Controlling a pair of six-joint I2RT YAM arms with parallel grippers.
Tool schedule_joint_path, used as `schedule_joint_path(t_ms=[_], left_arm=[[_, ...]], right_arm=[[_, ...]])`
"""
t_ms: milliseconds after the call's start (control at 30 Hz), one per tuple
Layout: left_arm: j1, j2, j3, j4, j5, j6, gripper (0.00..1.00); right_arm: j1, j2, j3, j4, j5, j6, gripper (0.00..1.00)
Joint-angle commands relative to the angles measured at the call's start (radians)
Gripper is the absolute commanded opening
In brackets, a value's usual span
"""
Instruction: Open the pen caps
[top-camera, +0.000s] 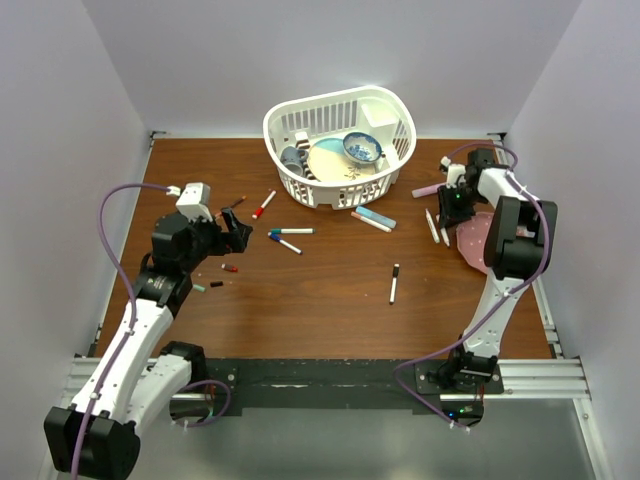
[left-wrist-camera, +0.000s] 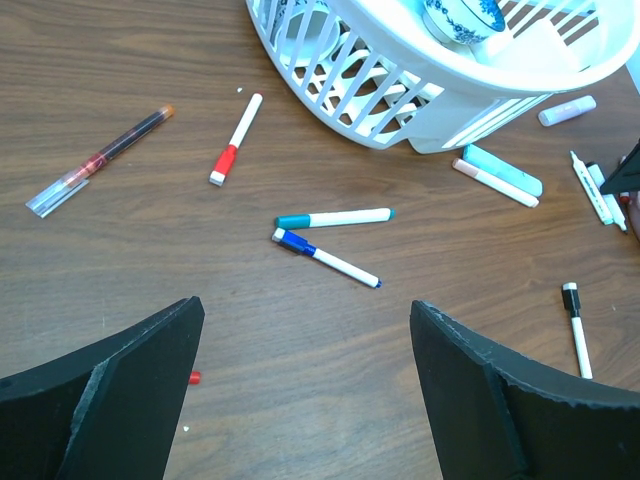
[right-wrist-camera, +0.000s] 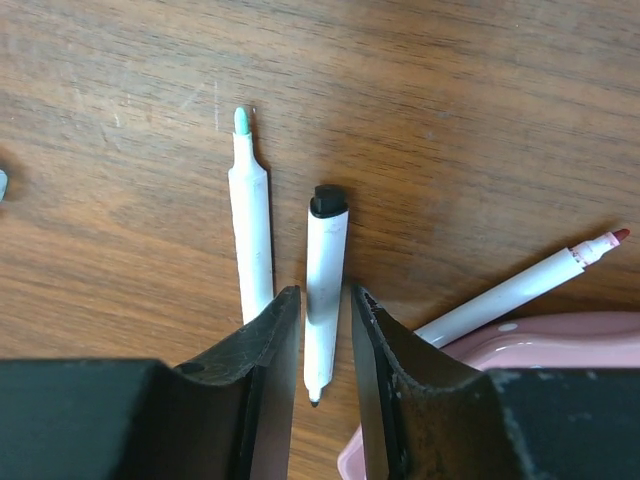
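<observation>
Because the wood-grain worktop (top-camera: 320, 310) is hard and smooth, the light, stiff plastic markers (left-wrist-camera: 345, 216) lying before the slotted white basket (top-camera: 290, 120) will likely skid unless pinned at the barrel. The left fingers (left-wrist-camera: 130, 390) hang spread wide above the teal cap (left-wrist-camera: 293, 220) and blue cap (left-wrist-camera: 292, 239), both still seated; the right fingers (right-wrist-camera: 262, 370) stand narrowly apart astride a black-ended marker (right-wrist-camera: 325, 270), gripping or not I cannot tell. Each cap, small and slick, probably wants a squeeze across its sides and a straight pull.

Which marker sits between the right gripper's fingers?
The black-ended marker, in the middle; the green-tipped marker and the red-tipped marker lie off to either side.
</observation>
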Motion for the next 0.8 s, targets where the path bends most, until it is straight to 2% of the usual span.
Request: schedule_joint_path(t_ms=[0, 167, 333, 400, 467, 533, 567, 633, 667, 767], left_arm=[[0.012, -0.005, 0.0, 0.042, 0.013, 0.03, 0.9], [0.015, -0.005, 0.0, 0.04, 0.009, 0.03, 0.9], [0.022, -0.002, 0.0, 0.037, -0.004, 0.029, 0.9], [0.023, -0.002, 0.0, 0.036, -0.014, 0.029, 0.9], [0.023, 0.0, 0.0, 0.034, -0.027, 0.029, 0.9], [0.023, 0.001, -0.002, 0.033, -0.035, 0.029, 0.9], [0.022, 0.004, -0.002, 0.031, -0.041, 0.029, 0.9], [0.023, 0.009, -0.002, 0.031, -0.047, 0.029, 0.9], [0.025, 0.015, -0.002, 0.029, -0.055, 0.029, 0.9], [0.025, 0.027, 0.0, 0.026, -0.069, 0.029, 0.9]], right_arm=[[-0.003, -0.076, 0.029, -0.004, -0.007, -0.006, 0.32], [-0.003, -0.149, 0.035, 0.008, -0.047, -0.021, 0.33], [-0.006, -0.179, 0.041, 0.069, -0.171, 0.034, 0.47], [-0.006, -0.159, 0.053, 0.111, -0.193, 0.124, 0.53], [-0.006, -0.14, 0.07, 0.157, -0.152, 0.215, 0.6], [-0.004, -0.105, 0.084, 0.178, -0.125, 0.339, 0.63], [-0.006, -0.094, 0.095, 0.197, -0.092, 0.374, 0.68], [-0.001, -0.068, 0.101, 0.22, -0.075, 0.453, 0.7], [0.002, -0.061, 0.108, 0.237, -0.043, 0.48, 0.75], [0.03, -0.005, 0.169, 0.211, 0.101, 0.568, 0.79]])
